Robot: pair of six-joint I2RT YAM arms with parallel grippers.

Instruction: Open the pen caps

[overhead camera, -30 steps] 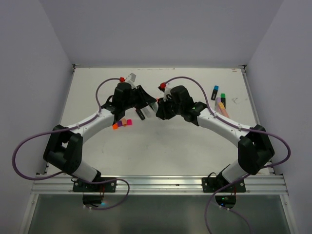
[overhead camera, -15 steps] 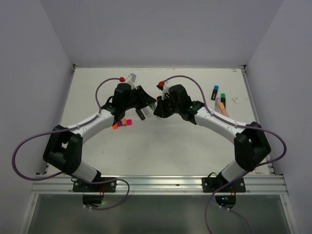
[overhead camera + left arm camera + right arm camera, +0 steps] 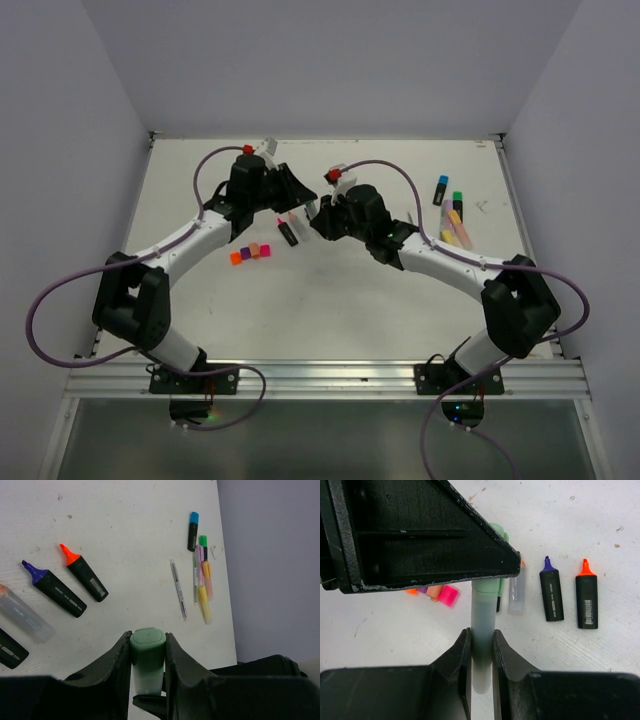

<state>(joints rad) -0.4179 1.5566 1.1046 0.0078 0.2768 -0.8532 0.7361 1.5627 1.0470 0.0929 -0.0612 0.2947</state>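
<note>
A pastel green highlighter is held in the air between my two grippers. My left gripper [image 3: 148,647] is shut on its green cap [image 3: 148,642]. My right gripper [image 3: 482,640] is shut on its pale body [image 3: 483,615]. The cap [image 3: 492,582] sits on the body, partly hidden by the left finger. In the top view the grippers meet at the table's far middle, left [image 3: 300,203] and right [image 3: 320,218]. Loose caps lie in a row on the table: orange [image 3: 236,258], purple [image 3: 246,254], peach and pink [image 3: 266,250].
Uncapped black highlighters with a purple tip [image 3: 52,587] and an orange tip [image 3: 82,575] lie beside a frosted body [image 3: 22,615]. At the far right lie capped highlighters, blue [image 3: 193,517] and green [image 3: 203,541], pastel ones and thin grey pens [image 3: 178,589].
The left gripper has moved toward the far side of the table. The right gripper has moved left and farther, following it. Both stay close together.
</note>
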